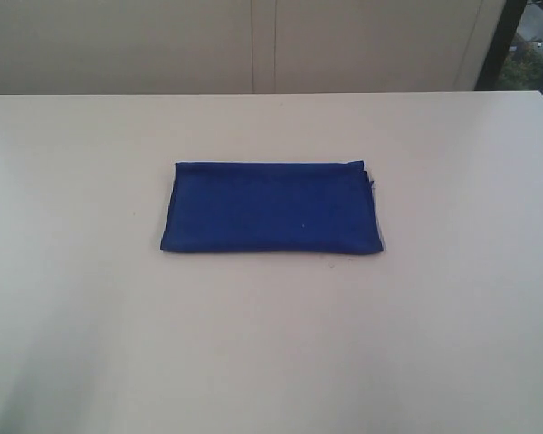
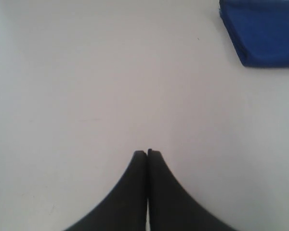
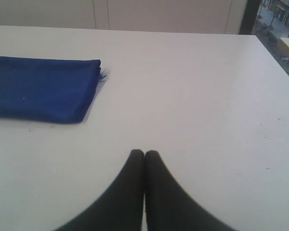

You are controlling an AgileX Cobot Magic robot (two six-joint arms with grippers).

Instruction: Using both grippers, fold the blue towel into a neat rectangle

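Left pincer clenched, right pincer clenched, 1 folded blue towel, 1 white table

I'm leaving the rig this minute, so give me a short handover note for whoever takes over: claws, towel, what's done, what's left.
Left claw: shut, empty, over the bare table, apart from the blue towel.
Right claw: shut, empty, also apart from it.
Towel: lies flat mid-table as a compact rectangle, with a loose thread at one corner.
Done: the fold looks complete.
Left: probably nothing; perhaps check that the edges line up.
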